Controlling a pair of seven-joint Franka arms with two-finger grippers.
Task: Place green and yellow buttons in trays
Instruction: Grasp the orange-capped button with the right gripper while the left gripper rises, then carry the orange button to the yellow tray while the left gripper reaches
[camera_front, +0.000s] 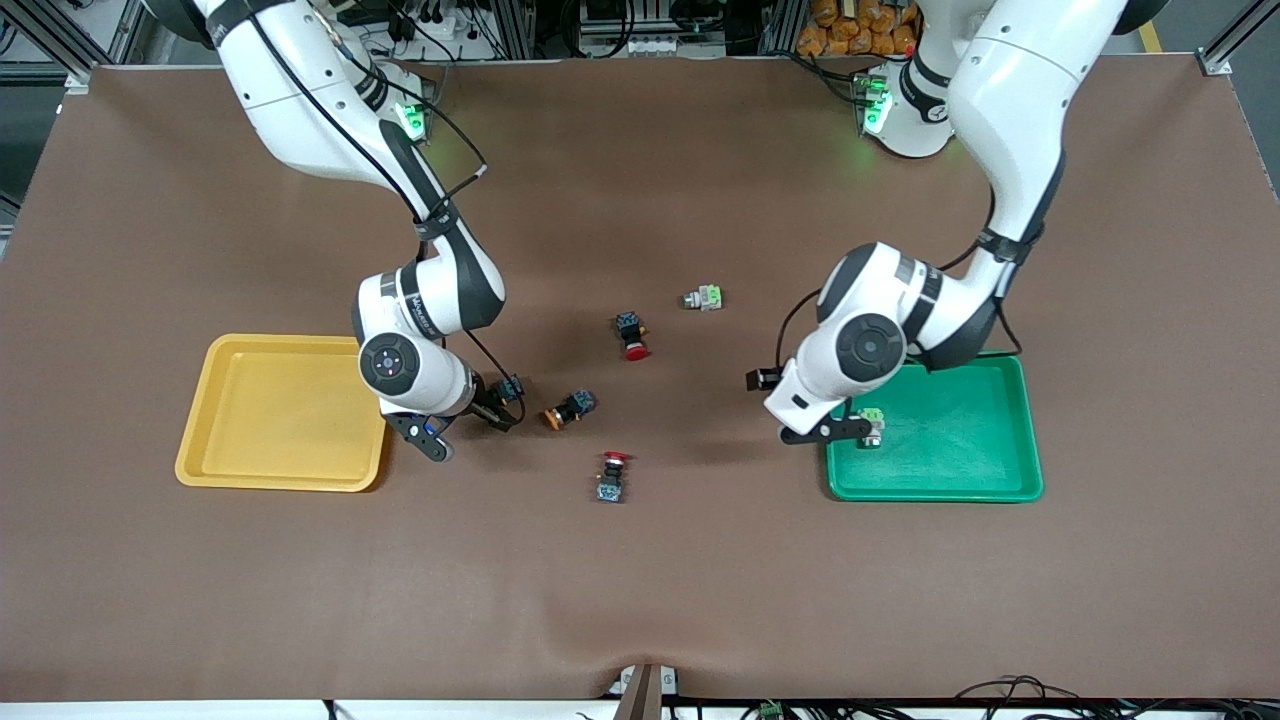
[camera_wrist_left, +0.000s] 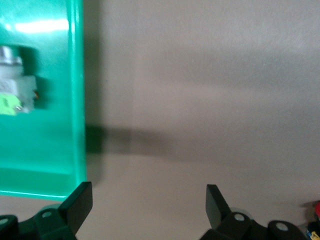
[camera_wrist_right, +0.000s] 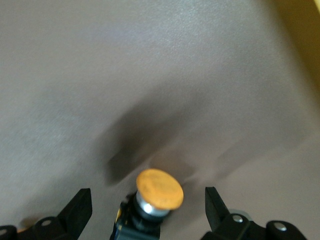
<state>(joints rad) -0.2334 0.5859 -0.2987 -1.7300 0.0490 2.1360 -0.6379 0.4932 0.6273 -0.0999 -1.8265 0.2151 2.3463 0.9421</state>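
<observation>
Now, fingers (camera_wrist_left: 80, 202) wide: left gripper (camera_wrist_left: 147, 196) over green tray (camera_wrist_left: 77, 75) rim, right gripper (camera_wrist_right: 148, 200) seemingly straddling yellow button (camera_wrist_right: 160, 189).

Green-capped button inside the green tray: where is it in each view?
Front view: the green-capped button lies in the green tray, beside its rim toward the right arm's end of the table.
Left wrist view: the button lies on the tray floor, cut off at the picture's edge.
Right wrist view: not in it.
Shared landmark: the tray rim beside the button.
</observation>
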